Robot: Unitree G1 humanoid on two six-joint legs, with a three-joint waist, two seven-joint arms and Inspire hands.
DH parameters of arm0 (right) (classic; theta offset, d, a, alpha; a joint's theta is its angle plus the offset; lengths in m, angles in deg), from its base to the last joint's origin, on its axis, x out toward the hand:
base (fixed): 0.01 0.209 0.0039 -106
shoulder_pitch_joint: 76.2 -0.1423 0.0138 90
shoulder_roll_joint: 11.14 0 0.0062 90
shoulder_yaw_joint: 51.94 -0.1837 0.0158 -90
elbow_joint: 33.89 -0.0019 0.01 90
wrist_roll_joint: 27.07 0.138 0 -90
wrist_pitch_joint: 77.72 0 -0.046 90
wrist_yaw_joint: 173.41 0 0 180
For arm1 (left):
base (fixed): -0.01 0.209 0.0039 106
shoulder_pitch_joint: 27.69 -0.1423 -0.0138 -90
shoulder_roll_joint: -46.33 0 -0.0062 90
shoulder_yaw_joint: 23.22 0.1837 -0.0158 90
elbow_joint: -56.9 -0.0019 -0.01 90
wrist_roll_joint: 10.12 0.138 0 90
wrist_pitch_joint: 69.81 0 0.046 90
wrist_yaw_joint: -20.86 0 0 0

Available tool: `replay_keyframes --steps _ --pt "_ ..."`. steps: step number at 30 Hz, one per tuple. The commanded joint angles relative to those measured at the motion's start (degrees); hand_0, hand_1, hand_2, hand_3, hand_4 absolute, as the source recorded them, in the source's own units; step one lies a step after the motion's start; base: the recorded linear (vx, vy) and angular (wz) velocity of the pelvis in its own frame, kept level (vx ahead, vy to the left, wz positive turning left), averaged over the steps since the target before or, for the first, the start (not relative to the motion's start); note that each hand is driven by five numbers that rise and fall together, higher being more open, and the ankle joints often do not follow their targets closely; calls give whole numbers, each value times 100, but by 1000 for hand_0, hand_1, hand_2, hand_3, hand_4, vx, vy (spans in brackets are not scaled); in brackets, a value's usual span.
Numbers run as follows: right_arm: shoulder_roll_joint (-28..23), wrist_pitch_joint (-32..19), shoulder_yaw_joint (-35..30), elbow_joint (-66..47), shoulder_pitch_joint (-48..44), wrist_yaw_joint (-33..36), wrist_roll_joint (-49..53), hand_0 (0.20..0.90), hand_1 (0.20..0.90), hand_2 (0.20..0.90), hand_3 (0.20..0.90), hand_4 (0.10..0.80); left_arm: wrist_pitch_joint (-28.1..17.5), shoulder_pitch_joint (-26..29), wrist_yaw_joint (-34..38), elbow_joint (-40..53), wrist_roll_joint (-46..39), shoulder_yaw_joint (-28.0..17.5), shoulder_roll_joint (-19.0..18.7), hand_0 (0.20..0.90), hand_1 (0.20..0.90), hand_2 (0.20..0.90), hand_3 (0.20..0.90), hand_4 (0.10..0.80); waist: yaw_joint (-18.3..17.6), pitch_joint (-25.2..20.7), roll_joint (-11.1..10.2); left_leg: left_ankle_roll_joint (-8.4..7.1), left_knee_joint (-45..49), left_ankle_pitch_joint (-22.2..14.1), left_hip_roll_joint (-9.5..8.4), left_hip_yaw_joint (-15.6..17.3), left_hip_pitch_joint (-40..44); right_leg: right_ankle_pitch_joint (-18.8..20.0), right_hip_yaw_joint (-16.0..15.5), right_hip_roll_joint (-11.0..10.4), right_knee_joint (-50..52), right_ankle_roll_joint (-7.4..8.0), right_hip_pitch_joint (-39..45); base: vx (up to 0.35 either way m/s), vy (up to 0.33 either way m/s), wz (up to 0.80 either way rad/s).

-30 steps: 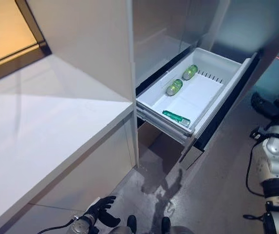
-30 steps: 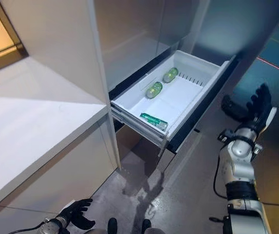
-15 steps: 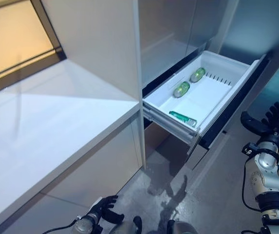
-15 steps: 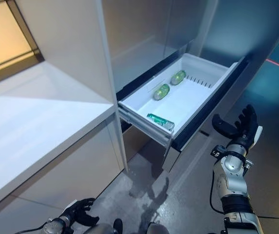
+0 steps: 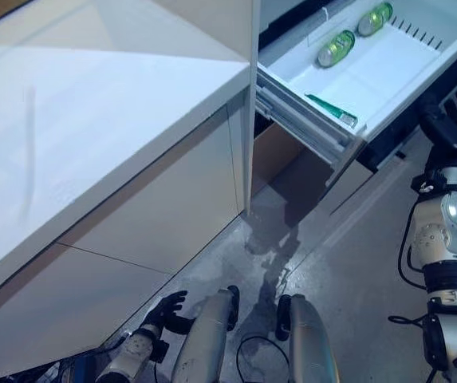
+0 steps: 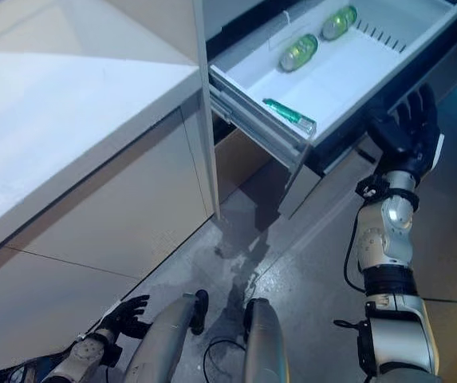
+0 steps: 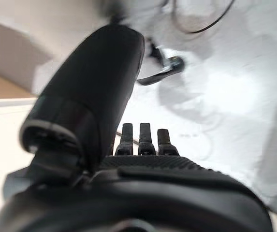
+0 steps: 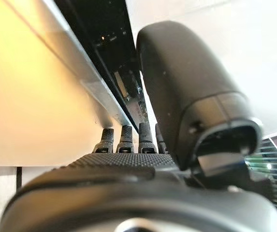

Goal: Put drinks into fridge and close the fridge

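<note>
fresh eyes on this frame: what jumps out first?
The open white fridge drawer at upper right, with three green drinks lying in it: two side by side toward the back, one near the front corner. The right hand, fingers straight, is raised at the drawer's dark front panel. The left hand hangs open, low near the floor.
</note>
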Motion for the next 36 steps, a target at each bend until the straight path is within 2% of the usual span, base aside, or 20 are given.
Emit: replay_keyframes --steps 1,7,8,9,10,13,17,21,22,29,32,36 --pt "-97 -58 998 -280 -960 -936 -76 900 900 900 900 800 -193 -229 109 335 -262 59 -130 900 900 900 900 800 524 -274 -43 384 -71 -603 -171 -31 248 -115 -452 152 72 -482 88 -8 29 4" --pt "123 183 1296 124 -1567 -1202 146 900 900 900 900 800 -255 -204 7 396 -337 25 -138 900 900 900 900 800 727 -295 -25 316 -337 -421 -179 -152 343 -62 -471 141 -21 -433 184 -10 15 7" --pt "161 327 1364 242 -1709 -1350 178 900 900 900 900 800 -249 -189 -16 437 -353 28 -156 900 900 900 900 800 779 -291 -17 311 -488 -176 -157 -153 325 148 -545 122 -153 -472 180 9 -12 12" --pt "168 328 1376 260 -1722 -1369 173 900 900 900 900 800 -247 -194 -18 438 -358 26 -157 900 900 900 900 800 780 -298 -27 293 -428 -354 -179 -199 383 -16 -480 140 -83 -417 229 -75 -10 12" --pt "180 394 1423 349 -1797 -1449 151 900 900 900 900 800 -225 -176 -32 466 -357 37 -173 900 900 900 900 800 812 -299 -21 294 -551 -141 -156 -184 355 167 -550 122 -189 -456 213 12 -18 14" --pt "102 495 1783 769 -2150 -1708 -231 900 900 900 900 800 -208 -161 -87 558 -453 25 -302 900 900 900 900 800 952 -331 -38 216 -936 74 -112 -324 485 300 -565 182 -466 -391 358 -22 -64 19" --pt "-49 315 1965 1040 -2417 -1279 -521 900 900 900 900 800 -134 -264 -104 612 -442 -123 -455 900 900 900 900 800 1074 -392 -99 124 -1421 298 -20 -472 658 479 -614 289 -970 -303 609 2 -107 18" --pt "-112 323 1987 1333 -2622 -389 -1158 900 900 900 900 800 -113 -365 -31 463 -349 -262 -511 900 900 900 900 800 1136 -475 -150 42 -1855 475 65 -562 888 639 -674 382 -1485 -235 894 2 -81 19" --pt "-165 334 1995 1505 -2714 -191 -1241 900 900 900 900 800 -230 -415 17 283 -289 -326 -515 900 900 900 900 800 1150 -532 -193 10 -2080 532 112 -557 1046 723 -709 409 -1833 -197 1091 -1 -78 9" --pt "-396 565 1820 1444 -2413 192 -1276 900 900 900 900 800 -315 -637 -44 -60 56 -646 -488 900 900 900 900 800 1061 -874 -404 -47 -2631 558 133 -491 1653 964 -692 570 -2882 -107 1824 30 -60 4" --pt "-508 593 1635 1118 -1987 295 -1493 900 900 900 900 800 -325 -697 -57 -67 184 -688 -426 900 900 900 900 800 883 -1154 -489 -75 -2963 608 159 -354 1966 1097 -603 633 -3350 -50 2126 51 -20 -17" --pt "-662 708 1176 103 -1068 198 -1438 900 900 900 900 800 -273 -695 -150 38 348 -729 -326 900 900 900 900 800 596 -1520 -500 -88 -3396 635 197 -231 2382 1111 -455 694 -3697 9 2453 41 -17 -26"
